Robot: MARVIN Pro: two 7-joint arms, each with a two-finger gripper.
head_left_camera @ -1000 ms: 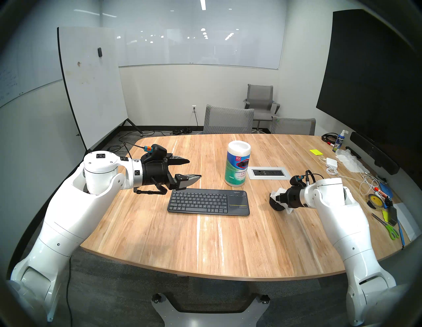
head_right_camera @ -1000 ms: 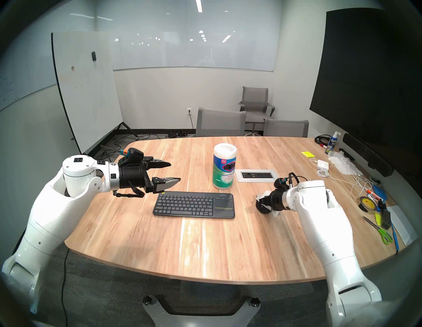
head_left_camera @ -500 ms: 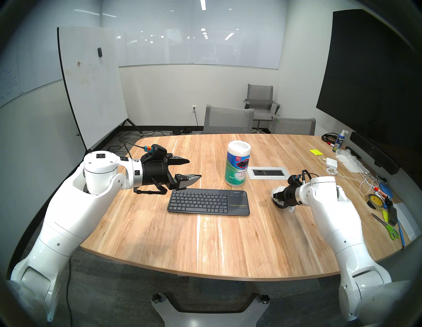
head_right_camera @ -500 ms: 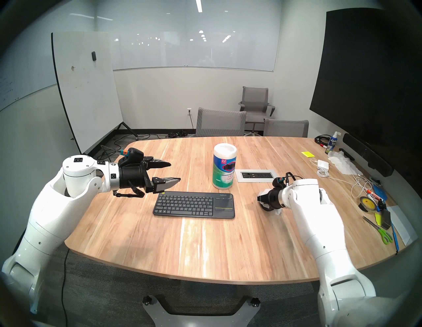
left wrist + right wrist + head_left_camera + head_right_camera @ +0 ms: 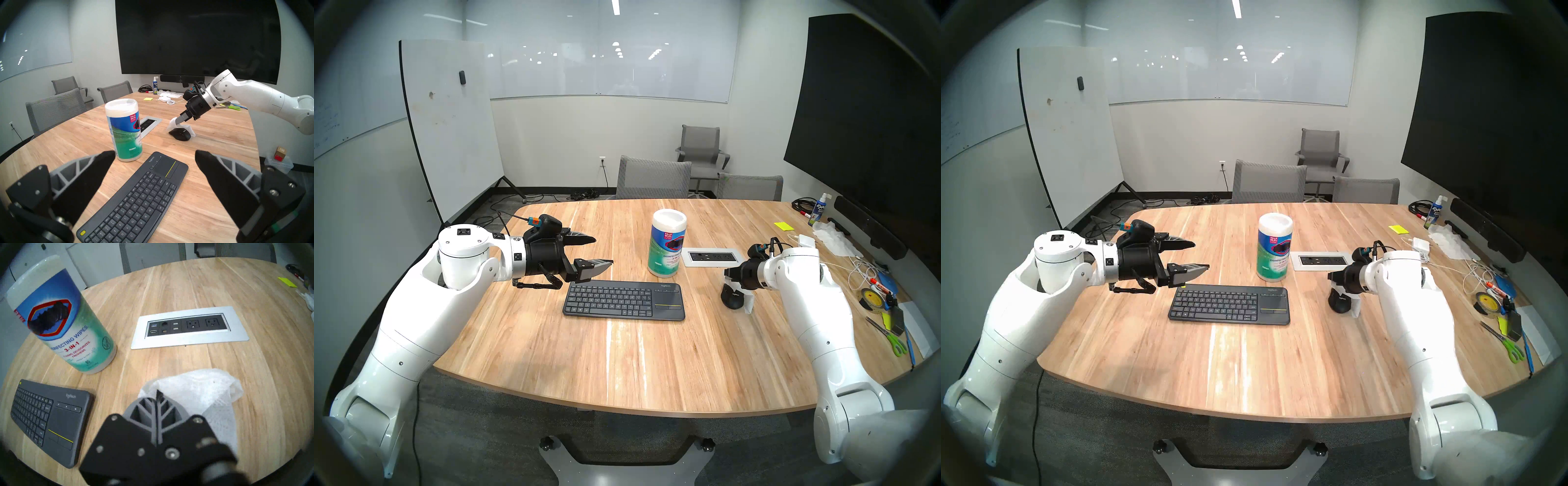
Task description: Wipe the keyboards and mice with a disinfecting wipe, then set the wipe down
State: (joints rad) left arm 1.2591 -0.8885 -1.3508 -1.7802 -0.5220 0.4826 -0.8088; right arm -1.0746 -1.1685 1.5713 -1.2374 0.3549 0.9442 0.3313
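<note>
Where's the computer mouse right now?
The mouse sits on the table's right side, right of the keyboard, directly under the right gripper, which holds the wipe draped over it.

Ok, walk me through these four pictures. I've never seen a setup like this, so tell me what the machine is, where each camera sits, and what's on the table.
This is a robot with two white arms, each ending in a two-fingered gripper. Two pictures come from cameras on its head, looking down at a wooden table. The other two come from a camera on each wrist.

On the table lie a dark grey keyboard, a small black mouse, a tall canister of disinfecting wipes and a built-in power outlet panel.

The left gripper hangs open and empty above the keyboard's end. The right gripper is shut on a white wipe, which drapes onto the mouse.
</note>
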